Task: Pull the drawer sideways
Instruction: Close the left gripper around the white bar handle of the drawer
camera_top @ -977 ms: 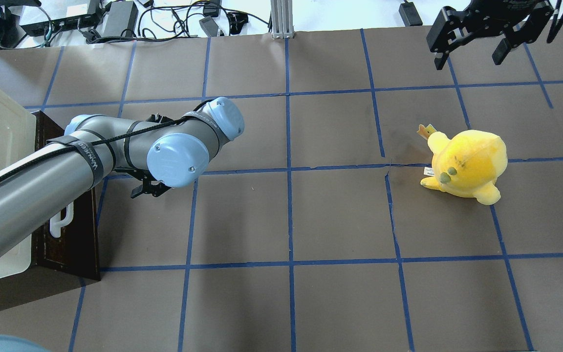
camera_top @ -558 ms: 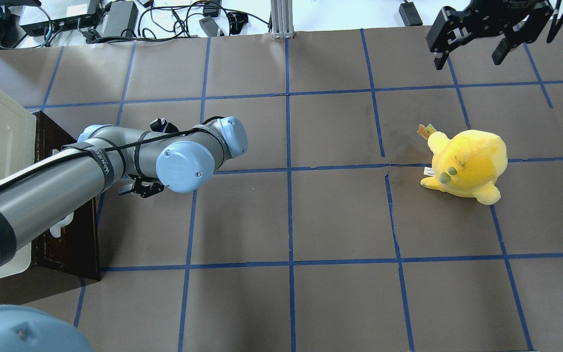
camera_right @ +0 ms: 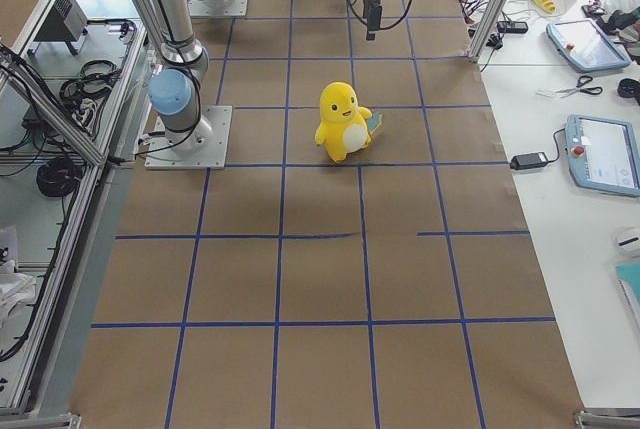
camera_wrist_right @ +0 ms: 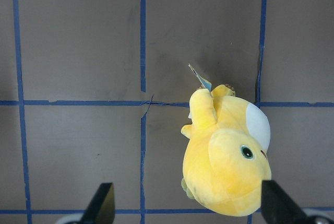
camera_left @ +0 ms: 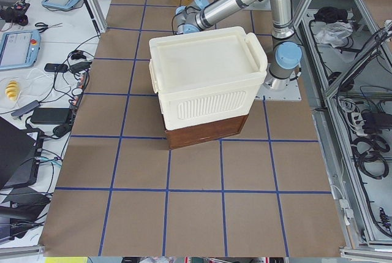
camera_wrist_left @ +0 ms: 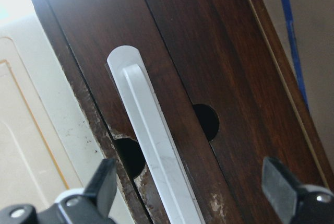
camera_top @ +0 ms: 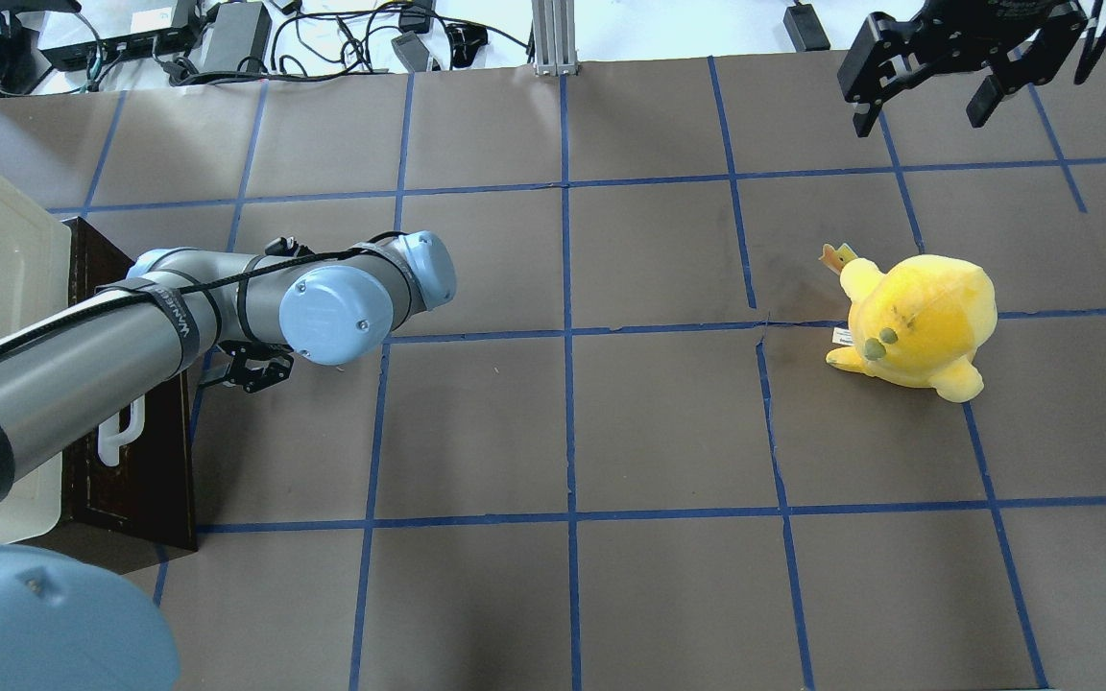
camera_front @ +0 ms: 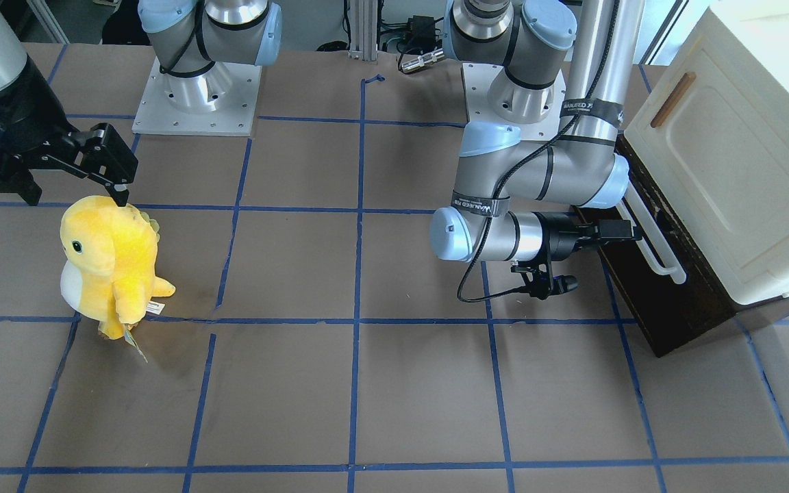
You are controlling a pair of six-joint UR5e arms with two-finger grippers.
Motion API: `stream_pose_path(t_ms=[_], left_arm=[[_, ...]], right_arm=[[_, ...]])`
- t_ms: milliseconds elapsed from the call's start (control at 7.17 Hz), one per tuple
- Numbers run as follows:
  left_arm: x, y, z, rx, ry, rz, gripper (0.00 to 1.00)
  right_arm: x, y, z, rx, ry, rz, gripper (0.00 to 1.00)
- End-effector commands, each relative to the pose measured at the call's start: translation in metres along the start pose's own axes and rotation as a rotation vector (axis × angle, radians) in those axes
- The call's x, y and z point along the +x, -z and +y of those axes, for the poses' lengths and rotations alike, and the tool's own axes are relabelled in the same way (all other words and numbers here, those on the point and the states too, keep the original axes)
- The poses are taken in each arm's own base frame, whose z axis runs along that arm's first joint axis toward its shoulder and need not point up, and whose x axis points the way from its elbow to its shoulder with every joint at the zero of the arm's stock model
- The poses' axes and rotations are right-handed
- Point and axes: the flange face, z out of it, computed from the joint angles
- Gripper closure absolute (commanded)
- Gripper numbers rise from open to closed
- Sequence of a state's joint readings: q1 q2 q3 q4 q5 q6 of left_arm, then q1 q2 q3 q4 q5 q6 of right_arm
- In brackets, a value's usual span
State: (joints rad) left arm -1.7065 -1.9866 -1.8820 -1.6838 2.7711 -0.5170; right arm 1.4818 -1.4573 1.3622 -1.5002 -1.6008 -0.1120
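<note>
Drawer handle lies ahead between spread fingers of the left gripper.

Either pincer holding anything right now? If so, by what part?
Nothing is held. The left pincer is open, facing the drawer and its white handle, not closed on it. The right pincer is open above the yellow plush.
</note>
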Motion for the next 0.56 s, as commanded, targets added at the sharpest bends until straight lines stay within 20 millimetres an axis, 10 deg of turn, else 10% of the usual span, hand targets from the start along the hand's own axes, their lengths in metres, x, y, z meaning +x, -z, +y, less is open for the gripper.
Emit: stream_pose_path(t_ms=[0, 419], left_arm=[[-0.007, -0.017, 0.002, -0.036, -0.005, -0.013, 0.00], [-0.007, -0.031, 0.009, -0.080, 0.026, -0.022, 0.00]], right_arm=[[0.000, 0.000, 0.000, 0.000, 0.000, 0.001, 0.00], [0.000, 0.000, 0.000, 0.000, 0.000, 0.001, 0.00]])
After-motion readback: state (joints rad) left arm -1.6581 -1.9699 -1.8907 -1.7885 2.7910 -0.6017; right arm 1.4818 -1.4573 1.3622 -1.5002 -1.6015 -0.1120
